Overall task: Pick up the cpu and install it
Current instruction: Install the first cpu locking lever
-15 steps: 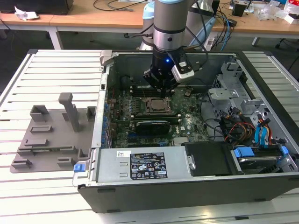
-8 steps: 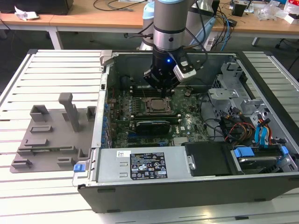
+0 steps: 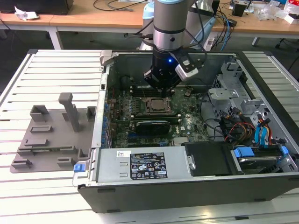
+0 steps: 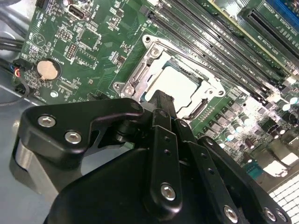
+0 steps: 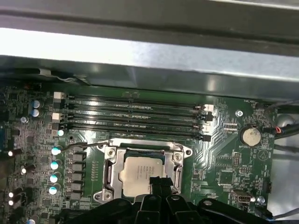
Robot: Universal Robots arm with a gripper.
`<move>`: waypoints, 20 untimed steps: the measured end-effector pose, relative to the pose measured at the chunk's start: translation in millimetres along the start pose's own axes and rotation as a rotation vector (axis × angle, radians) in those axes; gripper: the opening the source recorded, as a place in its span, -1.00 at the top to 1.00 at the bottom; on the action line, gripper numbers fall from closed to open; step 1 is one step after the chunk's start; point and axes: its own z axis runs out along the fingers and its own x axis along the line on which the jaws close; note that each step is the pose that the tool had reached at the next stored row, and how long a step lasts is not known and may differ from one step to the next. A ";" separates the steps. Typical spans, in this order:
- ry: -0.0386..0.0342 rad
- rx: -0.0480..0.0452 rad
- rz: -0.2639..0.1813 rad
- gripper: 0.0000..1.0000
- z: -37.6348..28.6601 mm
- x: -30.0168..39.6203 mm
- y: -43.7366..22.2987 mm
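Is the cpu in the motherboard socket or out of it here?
In. In both wrist views the cpu lies flat inside the socket's metal frame; the gripper hangs over it.

Bright even light, glare on cpu (image 4: 175,86), soft shadows

Wooden desks (image 3: 93,14) behind slatted table (image 3: 56,70)

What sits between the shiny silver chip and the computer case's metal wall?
In the first wrist view, long dark memory slots lie side by side between the cpu and the case wall.
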 end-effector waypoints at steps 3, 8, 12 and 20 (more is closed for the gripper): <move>-0.0018 -0.0023 -0.059 0.79 0.0 0.0 0.0; -0.0031 -0.0040 -0.105 0.79 0.0 0.0 0.0; -0.0078 -0.0100 -0.262 0.79 0.0 0.0 0.0; -0.0051 -0.0057 -0.183 0.79 0.0 0.0 0.0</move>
